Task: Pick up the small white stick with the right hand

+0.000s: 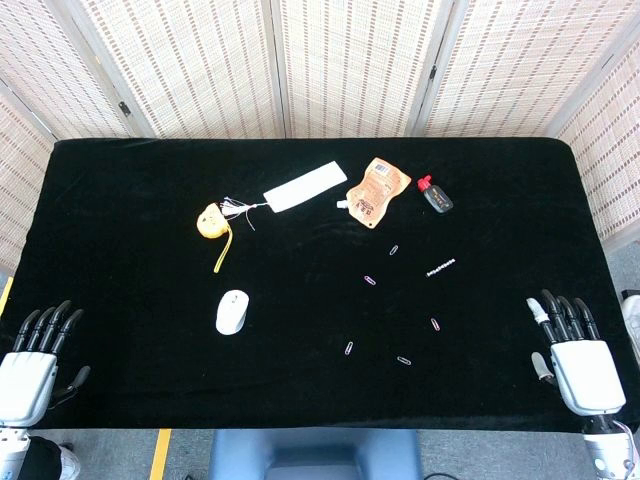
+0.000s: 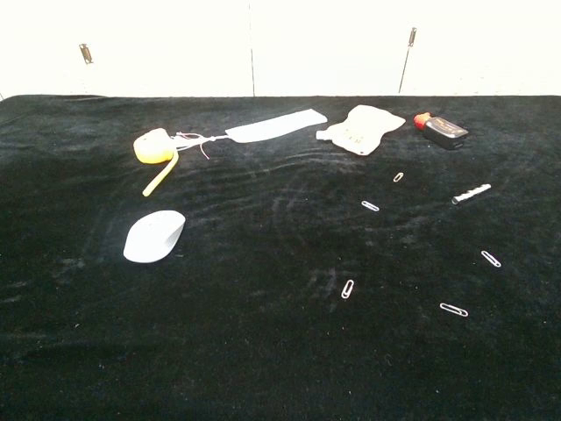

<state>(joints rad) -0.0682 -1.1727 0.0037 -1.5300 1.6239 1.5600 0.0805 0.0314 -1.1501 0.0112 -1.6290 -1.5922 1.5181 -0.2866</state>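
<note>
1. Nearest us, at the lower right of the head view, our right hand (image 1: pixel 575 350) hovers above the table's front edge with its fingers spread and straight, holding nothing. Our left hand (image 1: pixel 35 355) at the lower left is likewise spread and empty. Neither shows in the chest view.

2. Just beyond the right hand lie thin wire paper clips: one (image 1: pixel 435 324) right of centre and another (image 1: pixel 404 360) lower down. We judge these the main hazard, since broad fingers sweeping inward could drag one along or pinch it by mistake.

3. Farther in, right of centre, lies the small white stick (image 1: pixel 442 267), flat on the black cloth-covered table (image 1: pixel 120 260) and slightly angled; the chest view shows it at the right (image 2: pixel 472 194). It is slim and low, so we expect the fingers may press it into the soft cloth, roll it away, or close above it.

4. Farther still, at the upper middle, sit the small black bottle with a red cap (image 1: pixel 435 194) and the orange foil pouch (image 1: pixel 378 191). Overreaching could nudge them.

5. The white computer mouse (image 1: pixel 232 311) on the left looks safely apart.
</note>
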